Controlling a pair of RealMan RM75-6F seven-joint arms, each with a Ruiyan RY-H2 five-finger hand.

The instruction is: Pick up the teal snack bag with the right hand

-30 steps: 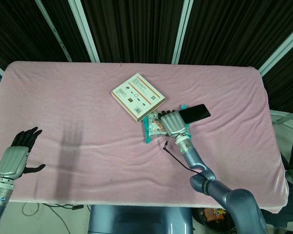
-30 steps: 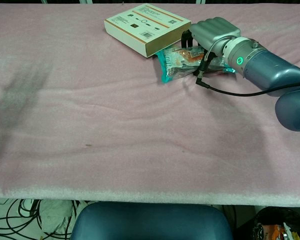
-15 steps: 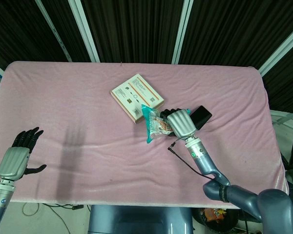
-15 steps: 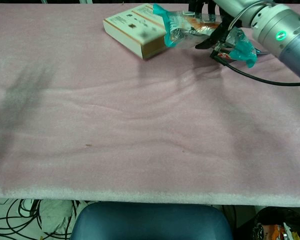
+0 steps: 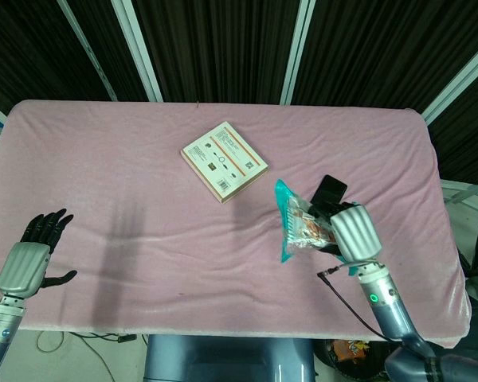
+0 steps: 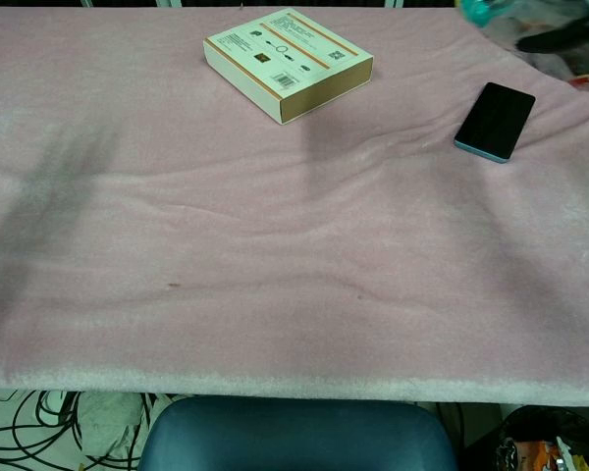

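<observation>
The teal snack bag (image 5: 296, 228) hangs in the air well above the pink table, gripped by my right hand (image 5: 349, 232), whose silver back faces the head camera. In the chest view only a teal corner of the bag (image 6: 481, 10) and a dark bit of the right hand (image 6: 560, 39) show at the top right edge. My left hand (image 5: 30, 253) hovers at the table's near left corner with its dark fingers spread and nothing in it; the chest view does not show it.
A flat white and orange box (image 5: 224, 159) (image 6: 288, 62) lies at the middle back of the pink cloth (image 5: 127, 199). A black phone (image 5: 328, 192) (image 6: 495, 120) lies to the right, just beyond the lifted bag. A cable (image 5: 342, 282) trails from my right wrist.
My right hand has lifted the snack bag off the table beside the box and carried it up and toward the near right. The phone now lies uncovered. My left hand has barely moved.
</observation>
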